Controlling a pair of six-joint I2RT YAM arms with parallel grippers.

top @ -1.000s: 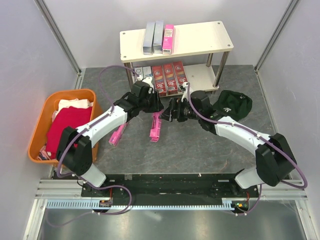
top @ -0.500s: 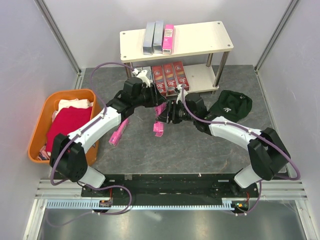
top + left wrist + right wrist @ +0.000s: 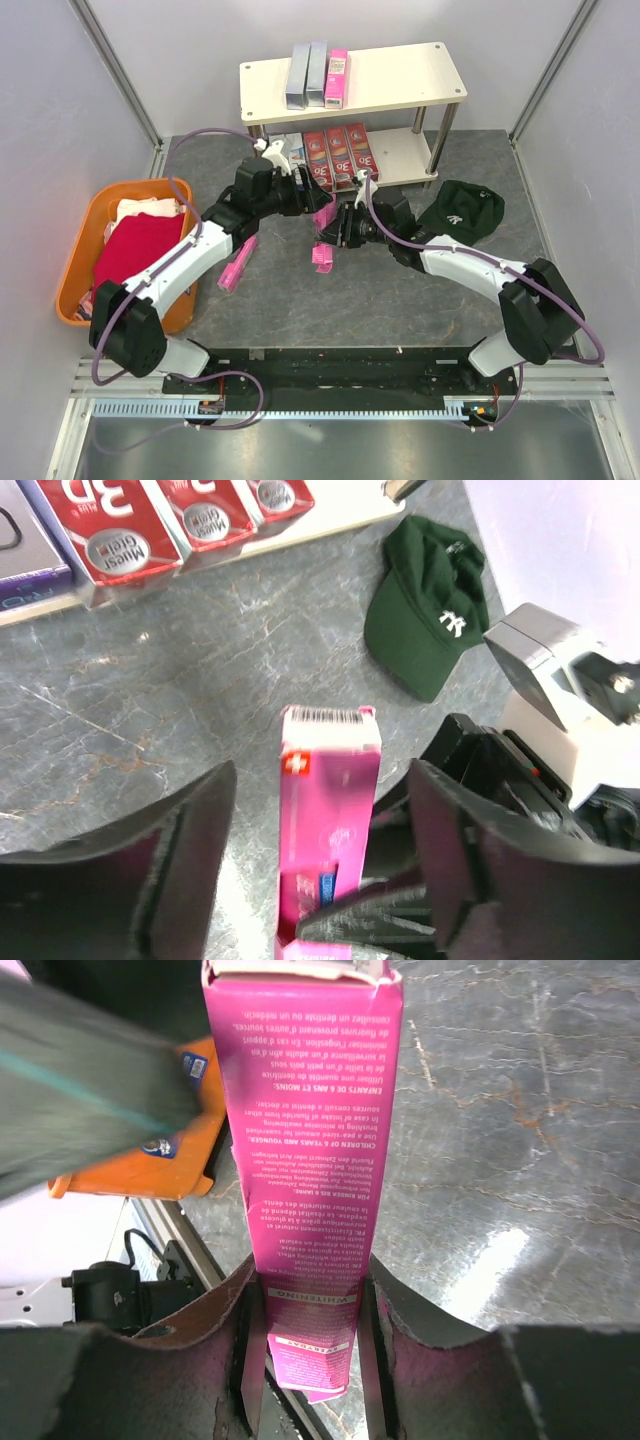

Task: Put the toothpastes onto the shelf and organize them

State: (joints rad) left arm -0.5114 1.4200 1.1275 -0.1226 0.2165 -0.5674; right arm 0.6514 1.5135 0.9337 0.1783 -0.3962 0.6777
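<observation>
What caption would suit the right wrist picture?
The right gripper clamps a pink toothpaste box over the grey table.

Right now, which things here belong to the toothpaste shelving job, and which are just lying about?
Job:
shelf
grey boxes
shelved pink box
red boxes
held pink box, in the right end effector
loose pink box

Lying about:
green cap
orange basket
red cloth

An orange basket (image 3: pixel 140 184) sat at nine o'clock on the grey table (image 3: pixel 400 300), with a red cloth (image 3: pixel 135 250) inside. A dark green cap (image 3: pixel 462 210) lay at two o'clock.
</observation>
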